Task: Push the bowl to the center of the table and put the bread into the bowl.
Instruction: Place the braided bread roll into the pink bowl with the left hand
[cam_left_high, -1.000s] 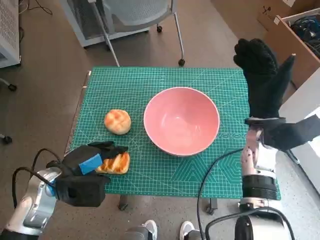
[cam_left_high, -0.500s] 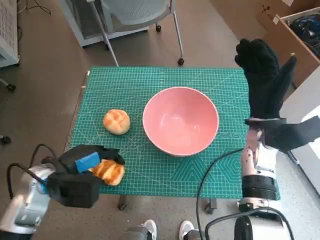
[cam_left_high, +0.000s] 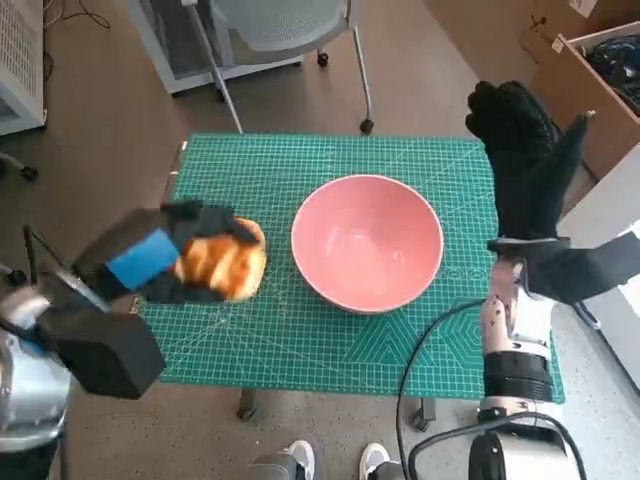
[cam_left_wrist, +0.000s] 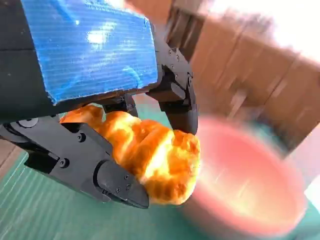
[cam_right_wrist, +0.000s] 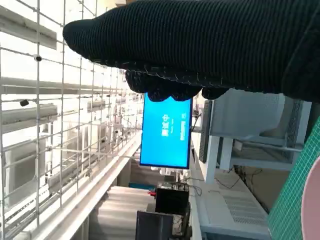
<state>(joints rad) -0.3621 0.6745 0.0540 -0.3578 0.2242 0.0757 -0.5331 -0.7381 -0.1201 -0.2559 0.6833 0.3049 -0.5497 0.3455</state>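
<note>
The pink bowl (cam_left_high: 367, 240) stands a little right of the middle of the green mat (cam_left_high: 300, 340). My left hand (cam_left_high: 150, 262) hangs above the mat's left part and grips a golden, ridged piece of bread (cam_left_high: 225, 265) just left of the bowl. Up close in the left wrist view, the bread (cam_left_wrist: 150, 155) sits between the black fingers (cam_left_wrist: 115, 182), with the blurred bowl (cam_left_wrist: 245, 185) beyond it. The round bun seen earlier is hidden behind that hand. My right hand (cam_left_high: 520, 150) is raised upright over the table's right edge, fingers spread, holding nothing.
A chair (cam_left_high: 280, 30) on wheels stands beyond the table's far edge. A cardboard box (cam_left_high: 590, 70) sits at the far right. A cable (cam_left_high: 430, 330) crosses the mat's front right corner. Shoes (cam_left_high: 300, 460) show below the front edge.
My left hand has lifted the bread off the mat's front left and carried it up and toward the bowl, now covering the round bun. The right hand has stayed raised.
</note>
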